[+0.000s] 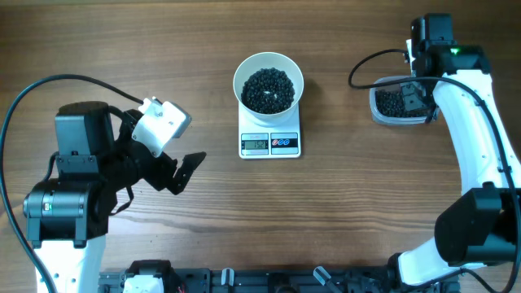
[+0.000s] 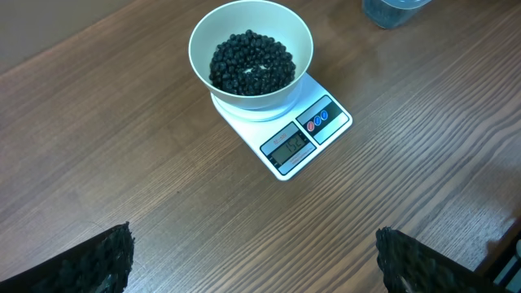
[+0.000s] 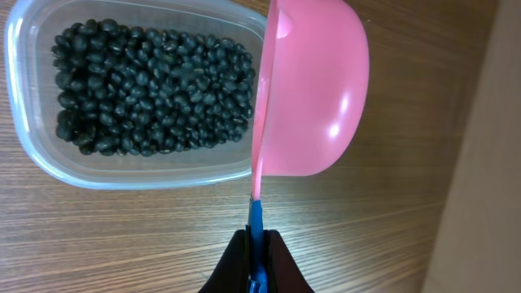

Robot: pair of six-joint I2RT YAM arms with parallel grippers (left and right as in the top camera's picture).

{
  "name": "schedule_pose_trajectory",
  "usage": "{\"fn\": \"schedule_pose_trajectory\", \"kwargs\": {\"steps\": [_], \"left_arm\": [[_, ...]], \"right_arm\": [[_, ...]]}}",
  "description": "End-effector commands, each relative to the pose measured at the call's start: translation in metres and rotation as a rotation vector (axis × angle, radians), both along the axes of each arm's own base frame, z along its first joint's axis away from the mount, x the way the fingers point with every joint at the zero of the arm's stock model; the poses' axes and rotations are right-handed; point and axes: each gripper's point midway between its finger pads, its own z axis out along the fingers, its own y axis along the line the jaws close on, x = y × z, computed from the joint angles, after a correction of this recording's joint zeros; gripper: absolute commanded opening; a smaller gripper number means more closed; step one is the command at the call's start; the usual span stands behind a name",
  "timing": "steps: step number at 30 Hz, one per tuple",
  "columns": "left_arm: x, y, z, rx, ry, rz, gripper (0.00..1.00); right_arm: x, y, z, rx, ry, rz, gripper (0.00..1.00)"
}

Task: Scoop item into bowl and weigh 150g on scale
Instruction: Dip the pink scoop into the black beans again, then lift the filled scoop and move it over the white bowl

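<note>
Beans (image 2: 251, 65), tiny, round, black and faintly glossy, are lying heaped in the bowl (image 2: 299, 37), covering its floor while the plain white wall is showing bare above them. That bowl is sitting on the scale (image 2: 340, 122), straight ahead of the left end effector (image 2: 255, 264) and well apart from it. The scale is lying askew to this end effector, one corner pointing back toward it. Its grey display (image 2: 289, 146) and three buttons (image 2: 317, 119), one red and two blue, are lining the nearer edge. The digits are showing too small to read. The left end effector is standing with its jaws spread wide, holding nothing, over the wooden surface (image 2: 122, 122).

The right end effector (image 3: 257, 264) is pinching its jaws tight on the blue handle (image 3: 256, 216) of a pink scoop (image 3: 313, 89). The scoop's long axis is running straight out from the fingertips, cup end farthest. It is turned on edge, so its rim is showing as a thin line, its rounded back bulging right and its open side facing left. A clear tub (image 3: 24, 146) with rounded corners is lying just left of the scoop and beyond the fingertips, its long axis crossing the scoop's. More beans are filling it in a shallow layer. The scoop's rim is overlapping the tub's near end; whether they are touching I cannot tell.
</note>
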Motion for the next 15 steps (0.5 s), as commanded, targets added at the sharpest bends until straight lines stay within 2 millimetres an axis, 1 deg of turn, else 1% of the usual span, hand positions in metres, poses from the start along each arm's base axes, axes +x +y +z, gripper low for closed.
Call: {"fn": "schedule_pose_trajectory", "kwargs": {"steps": [1, 3, 4, 5, 6, 7, 8, 10, 11, 13, 15], "left_arm": [[0.001, -0.001, 0.007, -0.004, -0.023, -0.016, 1.0], [0.001, -0.001, 0.007, -0.004, -0.023, -0.016, 1.0], [0.001, -0.001, 0.007, -0.004, -0.023, -0.016, 1.0], [0.001, -0.001, 0.007, -0.004, -0.023, -0.016, 1.0], [0.001, -0.001, 0.007, -0.003, -0.023, -0.016, 1.0], [0.001, -0.001, 0.007, -0.004, -0.023, -0.016, 1.0], [0.001, -0.001, 0.007, -0.004, -0.023, -0.016, 1.0], [0.001, -0.001, 0.007, -0.003, -0.023, -0.016, 1.0], [0.001, -0.001, 0.007, -0.004, -0.023, -0.016, 1.0], [0.001, -0.001, 0.007, -0.003, -0.023, -0.016, 1.0], [0.001, -0.001, 0.007, -0.003, -0.023, -0.016, 1.0]], "right_arm": [[0.01, 0.001, 0.02, -0.057, -0.039, 0.03, 0.04], [0.025, 0.024, 0.032, 0.049, -0.088, 0.109, 0.04], [0.033, 0.041, 0.039, 0.133, -0.118, 0.167, 0.04], [0.045, 0.074, 0.052, 0.282, -0.171, 0.271, 0.05], [0.052, 0.098, 0.064, 0.389, -0.214, 0.345, 0.04], [0.059, 0.128, 0.079, 0.517, -0.269, 0.433, 0.04], [0.065, 0.152, 0.093, 0.619, -0.319, 0.507, 0.04], [0.069, 0.184, 0.105, 0.728, -0.363, 0.607, 0.04], [0.069, 0.195, 0.103, 0.735, -0.358, 0.631, 0.04], [0.068, 0.213, 0.088, 0.722, -0.311, 0.658, 0.04], [0.059, 0.238, 0.07, 0.715, -0.237, 0.728, 0.04]]}}
